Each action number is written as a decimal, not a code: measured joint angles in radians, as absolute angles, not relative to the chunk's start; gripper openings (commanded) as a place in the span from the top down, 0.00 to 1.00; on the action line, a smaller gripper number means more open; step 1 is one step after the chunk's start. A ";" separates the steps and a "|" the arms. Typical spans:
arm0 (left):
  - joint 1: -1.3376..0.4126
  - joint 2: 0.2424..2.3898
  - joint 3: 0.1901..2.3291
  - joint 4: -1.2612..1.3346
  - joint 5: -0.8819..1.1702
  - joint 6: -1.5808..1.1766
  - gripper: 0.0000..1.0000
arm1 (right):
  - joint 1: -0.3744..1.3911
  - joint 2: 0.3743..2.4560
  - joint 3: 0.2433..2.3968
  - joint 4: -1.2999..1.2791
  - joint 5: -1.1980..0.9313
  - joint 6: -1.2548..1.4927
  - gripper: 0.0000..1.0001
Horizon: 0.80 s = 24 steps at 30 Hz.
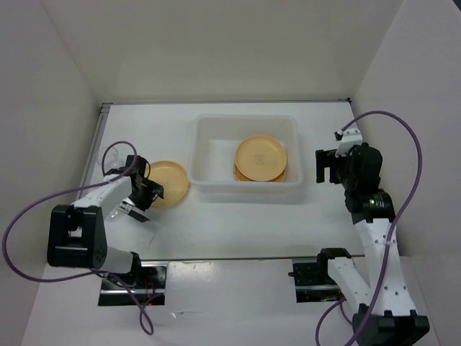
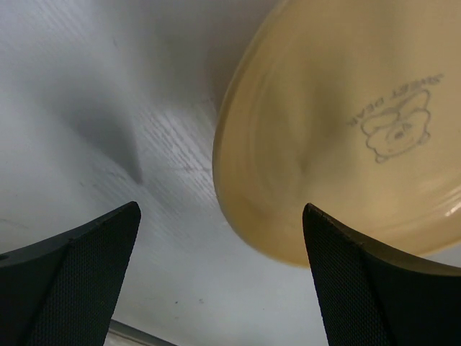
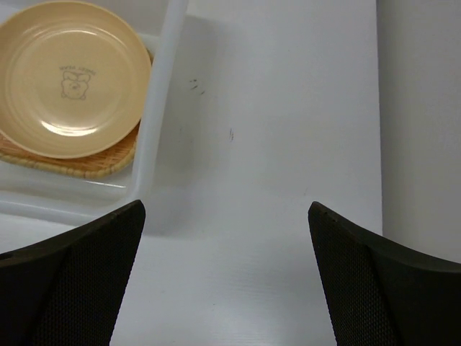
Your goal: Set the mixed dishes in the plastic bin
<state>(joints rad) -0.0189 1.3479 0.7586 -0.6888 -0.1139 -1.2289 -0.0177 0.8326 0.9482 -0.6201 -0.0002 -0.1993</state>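
The plastic bin stands at the table's middle back. Inside it one yellow-tan plate lies on the tan woven tray; the right wrist view shows this plate, the tray and the bin's wall. The second plate lies on the table left of the bin. My left gripper is open at its left rim; in the left wrist view the plate reaches between the fingers of the gripper. My right gripper is open and empty beside the bin's right end, also seen in its wrist view. Clear cups show by my left gripper.
White walls close in the table on the left, back and right. A metal strip runs along the table's left edge. Purple cables loop from both arms. The arm bases sit at the near edge.
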 measured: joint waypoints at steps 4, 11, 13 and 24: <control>-0.018 1.456 0.785 -0.653 -0.116 -1.239 0.00 | -0.018 0.685 0.879 -0.581 -0.020 -0.215 0.02; -0.018 1.526 0.834 -0.618 -0.126 -1.239 0.08 | -0.018 0.600 0.855 -0.557 -0.050 -0.237 0.02; -0.018 1.534 0.838 -0.613 -0.126 -1.244 0.33 | -0.018 0.601 0.850 -0.551 -0.053 -0.241 0.02; -0.010 1.540 0.847 -0.522 -0.079 -1.264 1.00 | -0.018 0.601 0.837 -0.537 -0.054 -0.245 0.02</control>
<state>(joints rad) -0.0101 1.5402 0.8467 -0.5224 -0.0792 -1.2640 -0.0177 0.6014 0.8371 -0.5369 -0.0536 -0.2455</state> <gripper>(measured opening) 0.026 0.983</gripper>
